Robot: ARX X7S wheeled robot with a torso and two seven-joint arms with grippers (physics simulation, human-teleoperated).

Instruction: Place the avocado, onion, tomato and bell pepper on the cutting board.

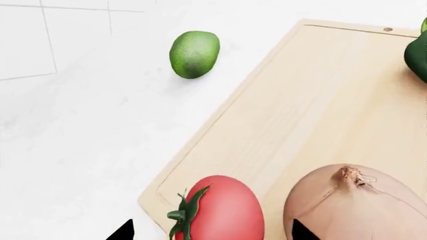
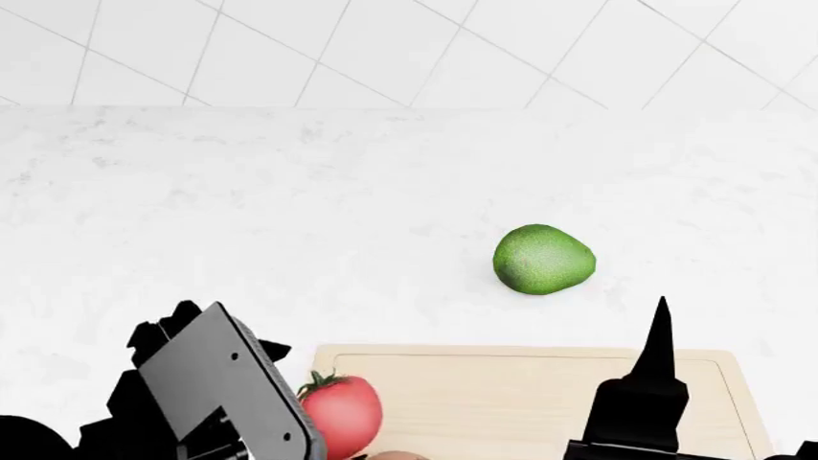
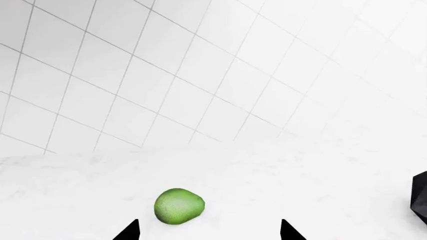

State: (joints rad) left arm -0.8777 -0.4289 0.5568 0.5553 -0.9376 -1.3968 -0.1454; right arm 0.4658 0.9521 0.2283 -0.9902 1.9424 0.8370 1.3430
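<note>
Only the two dark fingertips of the right gripper (image 3: 208, 231) show in its wrist view, set wide apart with nothing between them; the avocado (image 3: 179, 205) lies on the white counter (image 3: 300, 180) just ahead of them, off the board (image 2: 511, 383). The left gripper (image 1: 208, 232) is likewise cut off to two tips, spread and empty, hanging over the board's near corner, with the tomato (image 1: 223, 210) and onion (image 1: 353, 205) right beneath it, both cropped. The pepper (image 1: 417, 55) is a sliver at the board's far edge. A tiled wall (image 3: 167, 65) stands behind the counter.
</note>
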